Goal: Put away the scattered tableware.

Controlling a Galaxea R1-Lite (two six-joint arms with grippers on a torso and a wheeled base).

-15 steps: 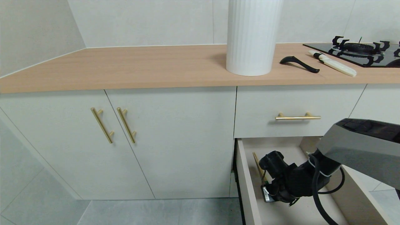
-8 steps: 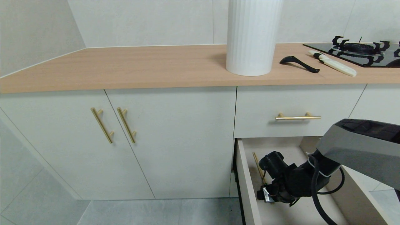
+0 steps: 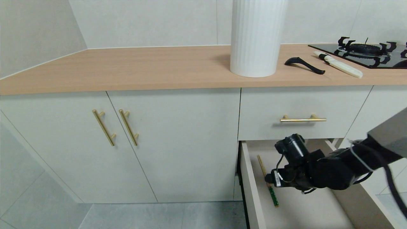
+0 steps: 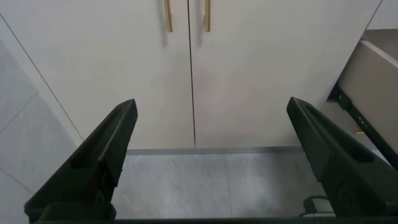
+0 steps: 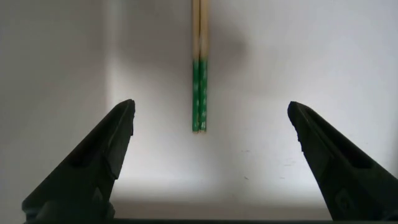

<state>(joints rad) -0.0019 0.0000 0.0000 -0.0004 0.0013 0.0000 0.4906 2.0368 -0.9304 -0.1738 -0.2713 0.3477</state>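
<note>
Nearest, in the pale open drawer (image 3: 252, 194), the pair of wooden chopsticks with green-patterned ends (image 3: 273, 196) now lies flat on the drawer floor by the left wall, free of any grip. A second ago the right gripper (image 3: 272, 178) sat low over them inside the drawer. It has since risen and drawn back toward the drawer's rear, and the green ends it had covered are now in plain sight. That reads as a finished release, so this item looks put away.

The right arm reaches in from the right, its forearm slanting down across the drawer. Its fingers (image 5: 112, 143) are spread wide with nothing between them, just above the chopsticks. The left gripper (image 4: 211, 109) hangs low, fingers equally wide apart and empty, facing the pale cabinet doors with gold bar handles (image 4: 168, 15).

Farther off, on the wooden desk (image 3: 143, 68), a black curved spoon (image 3: 303, 64) and a cream-bladed knife with a black collar (image 3: 340, 65) lie side by side (probably the next things to collect), between a tall white ribbed cylinder (image 3: 256, 38) and the black gas hob (image 3: 365, 52).
</note>
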